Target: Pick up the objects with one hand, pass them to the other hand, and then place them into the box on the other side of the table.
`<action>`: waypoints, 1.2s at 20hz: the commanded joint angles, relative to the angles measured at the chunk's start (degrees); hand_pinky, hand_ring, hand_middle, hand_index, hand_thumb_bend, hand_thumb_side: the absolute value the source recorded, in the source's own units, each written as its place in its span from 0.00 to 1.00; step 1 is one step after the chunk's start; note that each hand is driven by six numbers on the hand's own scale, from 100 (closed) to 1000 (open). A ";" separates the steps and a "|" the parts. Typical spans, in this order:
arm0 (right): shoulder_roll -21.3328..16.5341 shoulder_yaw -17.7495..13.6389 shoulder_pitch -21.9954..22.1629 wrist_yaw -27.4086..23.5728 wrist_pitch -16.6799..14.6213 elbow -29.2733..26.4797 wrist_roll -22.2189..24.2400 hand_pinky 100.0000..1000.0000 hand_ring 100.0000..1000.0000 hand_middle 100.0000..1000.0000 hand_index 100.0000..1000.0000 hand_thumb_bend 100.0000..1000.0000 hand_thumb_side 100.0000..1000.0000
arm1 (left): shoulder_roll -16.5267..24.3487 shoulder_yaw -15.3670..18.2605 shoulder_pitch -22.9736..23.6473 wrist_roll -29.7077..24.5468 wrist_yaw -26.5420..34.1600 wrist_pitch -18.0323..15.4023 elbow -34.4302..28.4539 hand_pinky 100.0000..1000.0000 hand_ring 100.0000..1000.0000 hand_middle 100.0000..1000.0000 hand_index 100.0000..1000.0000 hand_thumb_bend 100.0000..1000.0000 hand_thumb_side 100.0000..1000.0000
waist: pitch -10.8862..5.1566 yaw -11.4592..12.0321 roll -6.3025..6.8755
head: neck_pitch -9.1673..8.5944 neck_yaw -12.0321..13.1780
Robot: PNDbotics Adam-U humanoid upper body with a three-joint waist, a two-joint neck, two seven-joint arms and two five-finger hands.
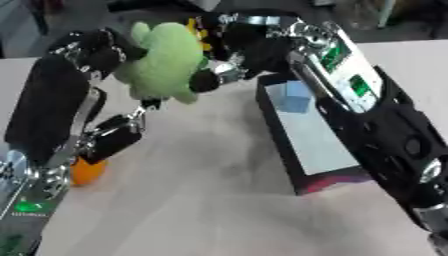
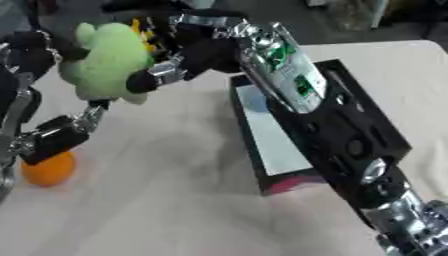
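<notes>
Orange round fruit point(image 2: 48, 169) lies nearest on the pale tabletop point(image 1: 201, 200), beside the left arm. Right of centre sits a dark rectangular box point(image 1: 302, 135) holding a blue block point(image 1: 296, 96). Farthest, a green plush toy point(image 1: 162, 60) hangs above the table, the left hand point(image 1: 92, 50) curled around it and the right hand point(image 2: 188, 52) open beside it.

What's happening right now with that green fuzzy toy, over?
Left hand on green plush toy, held above table; right hand open beside it. Box open at right. Orange ball waiting at left. Nothing blocking.
</notes>
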 commanded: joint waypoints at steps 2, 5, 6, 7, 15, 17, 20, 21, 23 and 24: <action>-0.03 0.00 -1.30 -0.21 0.62 -0.46 0.48 1.00 1.00 1.00 1.00 0.66 0.22 | -1.06 0.05 -1.20 0.45 -1.96 -0.25 -0.40 0.70 0.54 0.51 0.40 0.00 0.00 | -0.45 0.30 -0.29 | -0.07 -0.72; 0.16 0.08 -1.30 -0.13 0.91 -0.56 0.71 1.00 1.00 1.00 1.00 0.65 0.21 | -2.08 -0.23 -1.51 0.75 -3.09 -0.40 -0.27 0.70 0.54 0.51 0.40 0.00 0.00 | -0.36 0.48 -0.40 | -0.01 -1.07; 0.23 0.09 -1.31 -0.10 1.03 -0.55 0.66 1.00 1.00 1.00 1.00 0.65 0.21 | -2.39 -0.37 -1.63 0.84 -3.35 -0.53 -0.28 0.70 0.54 0.51 0.40 0.00 0.00 | -0.33 0.53 -0.43 | -0.01 -1.18; 0.29 0.08 -1.33 -0.12 1.18 -0.52 0.49 1.00 1.00 1.00 1.00 0.65 0.21 | -2.68 -0.51 -1.73 0.87 -3.52 -0.66 -0.25 0.70 0.54 0.51 0.40 0.00 0.00 | -0.30 0.57 -0.44 | 0.02 -1.26; 0.59 -0.09 -1.32 -4.87 4.43 -0.35 -3.92 0.98 0.96 0.80 0.75 0.39 0.00 | -3.65 -1.20 -1.65 0.68 -4.38 -1.33 0.31 0.70 0.54 0.51 0.41 0.01 0.00 | -0.12 0.46 -0.30 | 0.24 -1.29; 0.54 0.06 -1.32 -7.26 5.22 -0.71 -4.86 0.96 0.91 0.73 0.68 0.31 0.00 | -3.82 -1.24 -1.57 0.72 -4.50 -1.40 0.36 0.70 0.54 0.51 0.42 0.00 0.00 | -0.13 0.36 -0.25 | 0.28 -1.34; 0.36 0.38 -1.19 -9.19 6.41 -1.18 -5.33 0.94 0.87 0.64 0.61 0.30 0.00 | -3.95 -1.25 -1.46 0.93 -4.61 -1.38 0.35 0.70 0.54 0.52 0.44 0.07 0.00 | -0.17 0.25 -0.20 | 0.30 -1.31; 0.34 0.38 -1.15 -9.67 6.93 -1.19 -5.48 0.94 0.86 0.60 0.56 0.32 0.00 | -3.96 -1.24 -1.40 1.00 -4.64 -1.34 0.35 0.70 0.54 0.52 0.45 0.15 0.00 | -0.19 0.21 -0.19 | 0.30 -1.27; 0.27 0.31 -1.08 -10.63 7.85 -1.32 -5.73 0.93 0.84 0.58 0.52 0.34 0.07 | -3.88 -1.18 -1.24 1.15 -4.64 -0.96 0.42 0.71 0.55 0.53 0.49 0.29 0.00 | -0.27 0.15 -0.17 | 0.34 -1.13; 0.23 0.29 -1.04 -11.07 8.22 -1.45 -5.80 0.92 0.83 0.56 0.49 0.35 0.13 | -3.84 -1.14 -1.17 1.28 -4.59 -0.69 0.42 0.71 0.56 0.54 0.53 0.40 0.00 | -0.30 0.14 -0.16 | 0.37 -1.06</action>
